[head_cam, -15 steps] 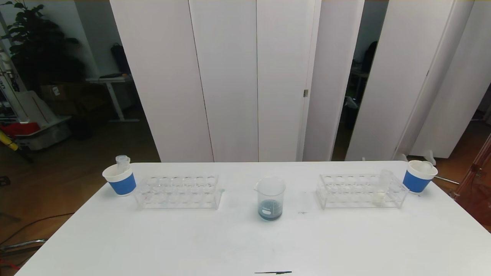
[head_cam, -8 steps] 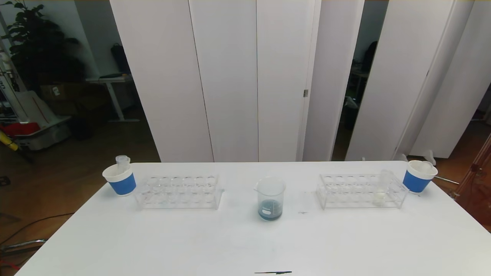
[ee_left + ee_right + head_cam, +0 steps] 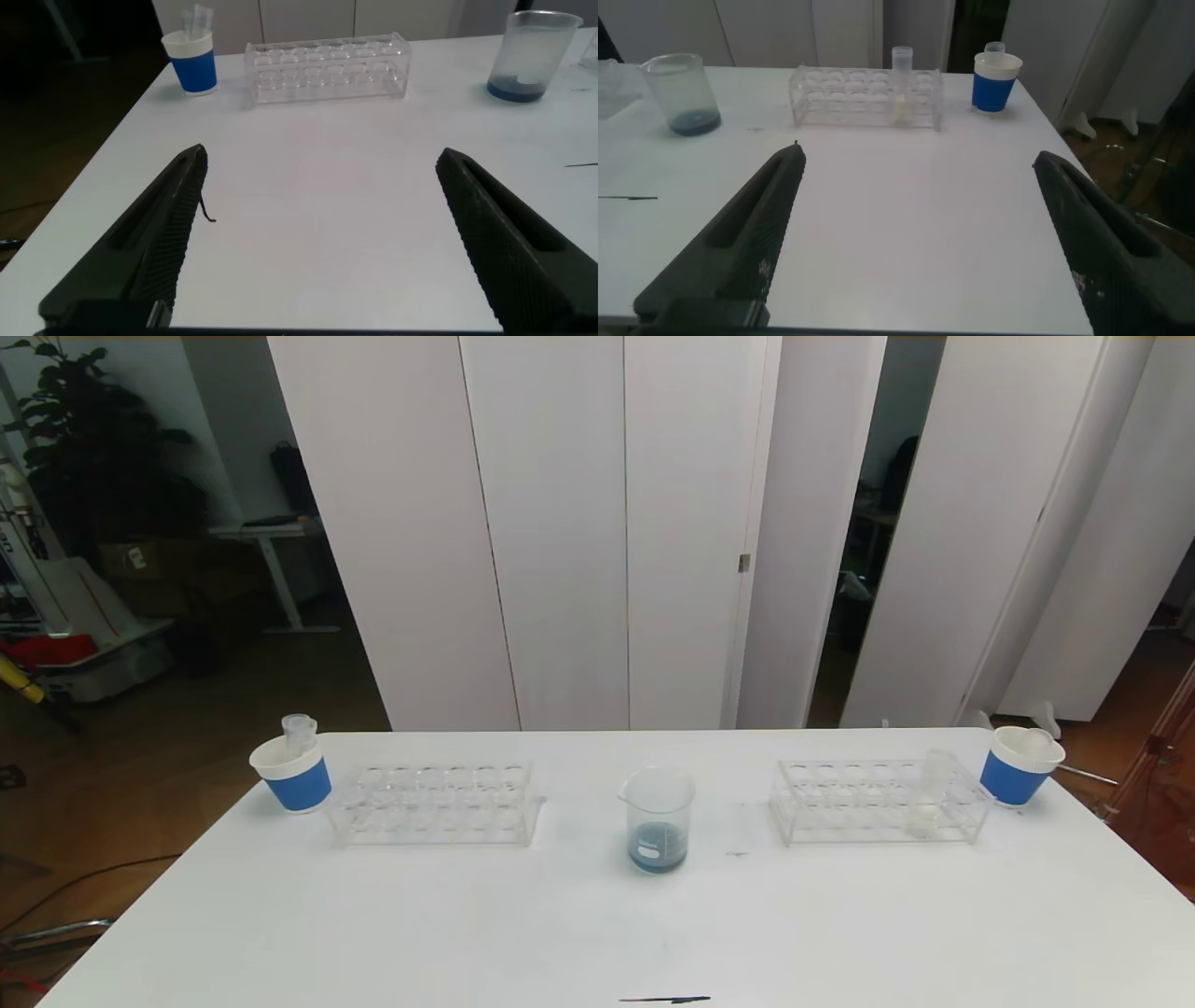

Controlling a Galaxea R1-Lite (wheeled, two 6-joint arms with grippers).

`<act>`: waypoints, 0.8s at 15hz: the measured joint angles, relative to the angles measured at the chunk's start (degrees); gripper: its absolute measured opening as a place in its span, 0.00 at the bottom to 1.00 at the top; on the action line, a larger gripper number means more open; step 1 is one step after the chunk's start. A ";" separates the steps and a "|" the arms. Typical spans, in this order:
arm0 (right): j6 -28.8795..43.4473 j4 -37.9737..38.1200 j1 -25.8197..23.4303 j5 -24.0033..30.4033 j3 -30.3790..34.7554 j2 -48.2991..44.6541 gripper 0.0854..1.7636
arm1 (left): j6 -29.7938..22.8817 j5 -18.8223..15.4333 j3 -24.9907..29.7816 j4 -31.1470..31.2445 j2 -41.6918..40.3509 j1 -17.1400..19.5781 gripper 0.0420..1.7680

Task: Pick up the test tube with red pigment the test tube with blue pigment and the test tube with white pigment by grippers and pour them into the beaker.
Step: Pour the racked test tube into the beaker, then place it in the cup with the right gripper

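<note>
The clear beaker (image 3: 658, 817) stands at the table's middle with dark blue liquid at its bottom. The test tube with white pigment (image 3: 924, 800) stands upright near the right end of the right rack (image 3: 878, 801). No test tube with red pigment or with blue pigment shows in any view. My left gripper (image 3: 321, 154) hangs open over bare table, near the front left, far from the left rack (image 3: 327, 67). My right gripper (image 3: 920, 154) is open too, short of the white-pigment tube (image 3: 902, 89). Neither gripper shows in the head view.
The left rack (image 3: 434, 803) holds no tubes. A blue-and-white paper cup (image 3: 291, 773) with an empty tube stands at the far left, another cup (image 3: 1019, 765) at the far right near the table's corner. A dark thin mark (image 3: 665, 1000) lies at the front edge.
</note>
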 joint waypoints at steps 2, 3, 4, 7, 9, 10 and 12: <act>0.01 -0.27 0.00 -0.46 -5.73 5.05 0.99 | 0.00 0.00 0.00 0.01 0.00 0.00 0.99; 0.09 -0.52 0.00 -0.61 -9.42 8.35 0.99 | 0.00 0.00 0.00 0.00 0.00 0.00 0.99; 0.15 -0.94 0.11 -0.68 -13.67 12.39 0.99 | 0.00 0.00 0.00 0.00 0.00 0.00 0.99; 0.30 -5.38 0.21 -0.77 -23.34 25.56 0.99 | 0.00 0.00 0.00 0.00 0.00 0.00 0.99; 0.39 -10.57 -0.02 -0.80 -27.20 34.79 0.99 | 0.00 0.00 0.00 0.00 0.02 0.00 0.99; 0.39 -13.00 -0.22 -0.85 -28.72 39.73 0.99 | 0.00 0.00 0.00 0.00 0.02 0.00 0.99; 0.37 -17.02 -0.61 -0.94 -30.56 48.77 0.99 | -0.02 0.00 0.00 0.00 0.05 0.00 0.99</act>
